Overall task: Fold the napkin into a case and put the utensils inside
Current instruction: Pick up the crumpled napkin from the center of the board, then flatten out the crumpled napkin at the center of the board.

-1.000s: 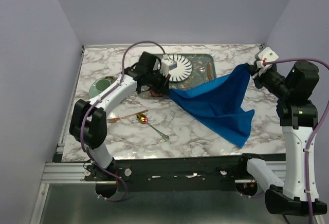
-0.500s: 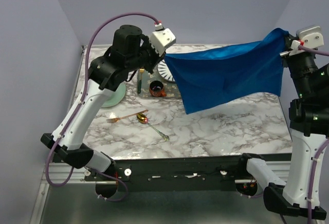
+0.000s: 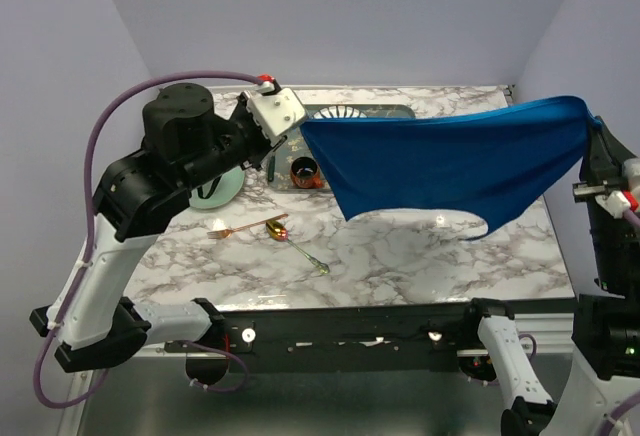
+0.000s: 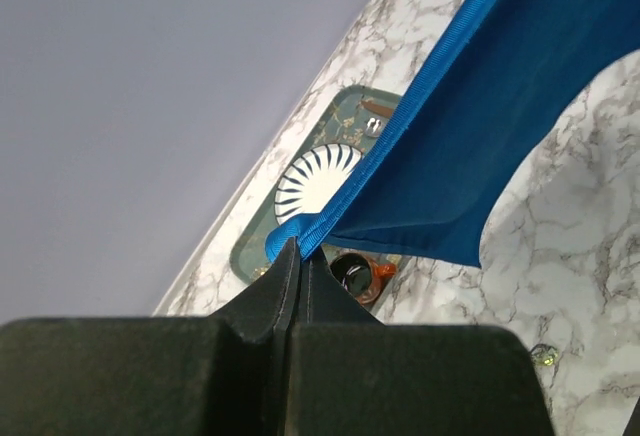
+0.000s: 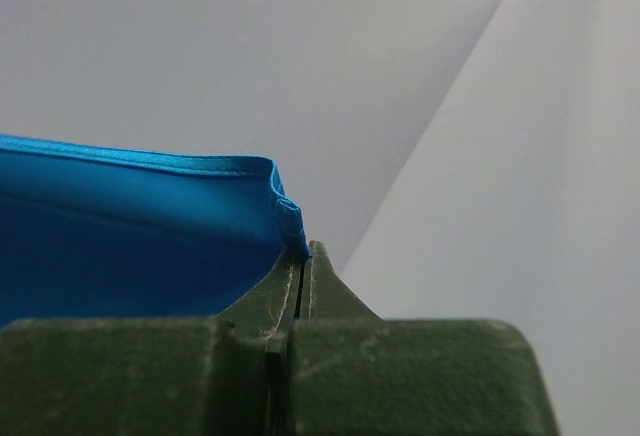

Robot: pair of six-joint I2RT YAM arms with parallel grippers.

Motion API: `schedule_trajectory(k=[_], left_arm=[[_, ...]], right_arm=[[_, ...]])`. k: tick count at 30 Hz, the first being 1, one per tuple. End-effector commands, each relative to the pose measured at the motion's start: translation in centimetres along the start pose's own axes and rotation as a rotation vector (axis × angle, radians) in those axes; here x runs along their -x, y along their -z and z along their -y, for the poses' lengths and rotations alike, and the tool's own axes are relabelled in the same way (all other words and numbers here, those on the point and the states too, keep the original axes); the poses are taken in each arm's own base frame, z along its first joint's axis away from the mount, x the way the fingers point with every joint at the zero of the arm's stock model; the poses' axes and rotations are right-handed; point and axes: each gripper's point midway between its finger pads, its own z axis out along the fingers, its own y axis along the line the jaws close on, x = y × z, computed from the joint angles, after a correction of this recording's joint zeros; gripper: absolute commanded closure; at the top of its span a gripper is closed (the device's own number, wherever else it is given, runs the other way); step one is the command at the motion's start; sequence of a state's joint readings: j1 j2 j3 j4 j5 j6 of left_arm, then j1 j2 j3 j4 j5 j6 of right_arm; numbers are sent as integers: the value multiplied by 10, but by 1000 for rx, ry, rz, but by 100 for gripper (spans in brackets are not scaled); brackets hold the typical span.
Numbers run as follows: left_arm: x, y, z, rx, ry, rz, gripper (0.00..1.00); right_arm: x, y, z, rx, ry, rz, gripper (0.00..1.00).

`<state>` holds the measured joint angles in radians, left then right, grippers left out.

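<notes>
Pale lilac walls [image 3: 350, 16] close around a white marble bench [image 3: 400, 276]. Above it we see the napkin [image 3: 440, 166], bright blue, held up in the air and spread wide like a banner. Its upper edge runs almost straight from one top corner to the other. The cloth hangs down from this edge, and its lowest point is on the right side. We cannot tell if that point touches the bench.

The left arm [image 3: 150, 186] reaches up from the left side, and the left jaws are clenched on the left top corner of the napkin. In the left wrist view the hemmed corner sits pinched between the two dark tips. The right arm [image 3: 603, 206] stands at the right edge of the bench, and the right jaws are pressed together on the other top corner. The right wrist view shows the hem right at their tips.

On the bench, left of centre, lie the copper-pink fork [image 3: 235, 229] and the spoon [image 3: 298, 246] with a gold bowl, close together and well apart from the napkin. At the far side a grey-green tray [image 3: 385, 111] carries a striped white plate [image 3: 335, 113], partly hidden behind the cloth. A small orange-red cup [image 3: 304, 172] stands near the tray's front edge.
</notes>
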<state>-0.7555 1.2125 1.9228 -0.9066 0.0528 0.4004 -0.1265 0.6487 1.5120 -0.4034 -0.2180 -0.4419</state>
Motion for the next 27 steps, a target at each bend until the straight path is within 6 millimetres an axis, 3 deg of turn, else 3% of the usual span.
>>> schedule_trajectory(k=[1, 5, 8, 12, 13, 15, 16, 18, 19, 25, 27], left_arm=[[15, 31, 11, -54, 0, 72, 100], [22, 38, 18, -89, 15, 106, 100], [26, 35, 25, -129, 32, 121, 100], [12, 12, 34, -173, 69, 65, 100], [1, -6, 37, -179, 84, 16, 100], [-19, -26, 24, -99, 89, -76, 100], [-38, -49, 22, -78, 88, -154, 100], [-63, -70, 10, -47, 102, -232, 100], [-83, -90, 13, -64, 111, -289, 100], [-165, -163, -7, -118, 248, -433, 100], [-177, -182, -13, -117, 245, -425, 100]], right_arm=[[-12, 18, -2, -11, -29, -80, 99], [-12, 18, -4, 0, -28, -89, 99], [-25, 12, -5, 4, -31, -123, 99], [-58, -5, -16, 33, -51, -197, 99], [-70, -13, -19, 39, -52, -219, 99], [-93, -23, -22, 46, -46, -272, 99], [-109, -30, -28, 56, -42, -294, 99], [-144, -44, -41, 92, -46, -354, 99], [-166, -50, -51, 110, -46, -375, 99], [-265, -80, -94, 227, -84, -522, 99], [-300, -89, -108, 272, -116, -566, 99]])
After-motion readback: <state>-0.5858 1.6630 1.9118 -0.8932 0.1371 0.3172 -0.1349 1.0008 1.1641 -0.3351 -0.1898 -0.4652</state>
